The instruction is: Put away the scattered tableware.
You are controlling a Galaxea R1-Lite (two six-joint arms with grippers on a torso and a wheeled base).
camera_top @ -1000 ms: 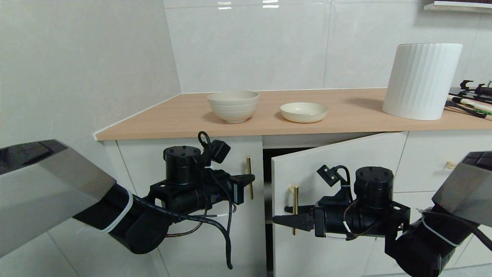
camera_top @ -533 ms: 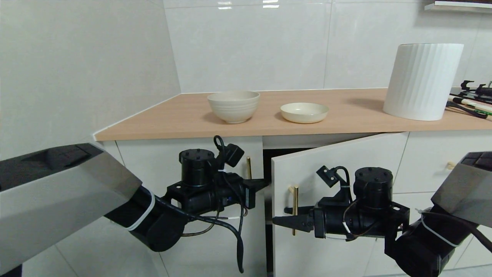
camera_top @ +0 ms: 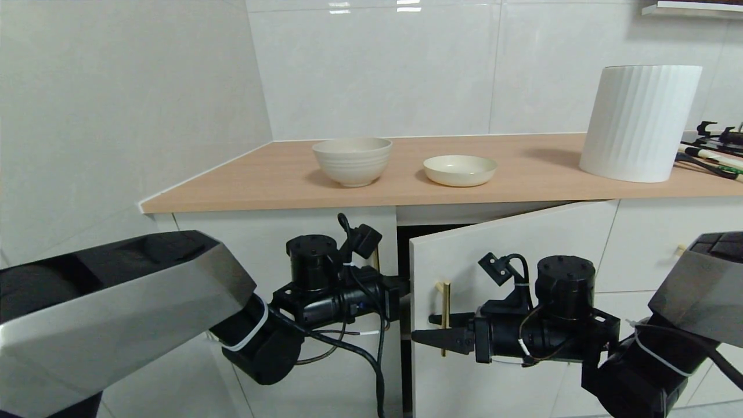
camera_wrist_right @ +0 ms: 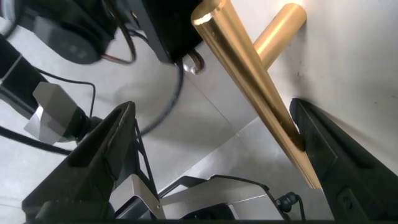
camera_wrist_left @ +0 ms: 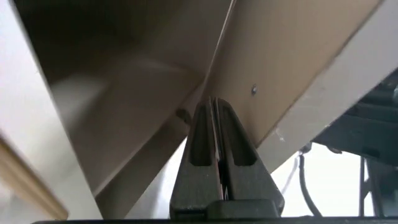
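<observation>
A cream ribbed bowl (camera_top: pixel 352 161) and a shallow cream dish (camera_top: pixel 460 169) stand on the wooden counter (camera_top: pixel 522 174). Below them the right cabinet door (camera_top: pixel 511 255) hangs ajar. Its gold handle (camera_top: pixel 446 310) (camera_wrist_right: pixel 249 81) runs between the spread fingers (camera_wrist_right: pixel 118 149) of my right gripper (camera_top: pixel 424 327) (camera_wrist_right: pixel 211 106); one finger touches the bar, the other stands clear. My left gripper (camera_top: pixel 401 284) (camera_wrist_left: pixel 215 106) is shut with nothing in it. Its tip sits in the dark gap at that door's free edge, against the door's inner face (camera_wrist_left: pixel 292 56).
The left cabinet door (camera_top: pixel 278 244) is closed, its gold handle (camera_top: pixel 376 258) partly hidden by my left wrist. A tall white ribbed container (camera_top: pixel 638 122) and several utensils (camera_top: pixel 711 154) occupy the counter's right end. A tiled wall closes the left side.
My left arm has moved right and down, bringing its shut fingers from in front of the left door's handle into the gap beside the ajar door. The right arm has stayed at the handle.
</observation>
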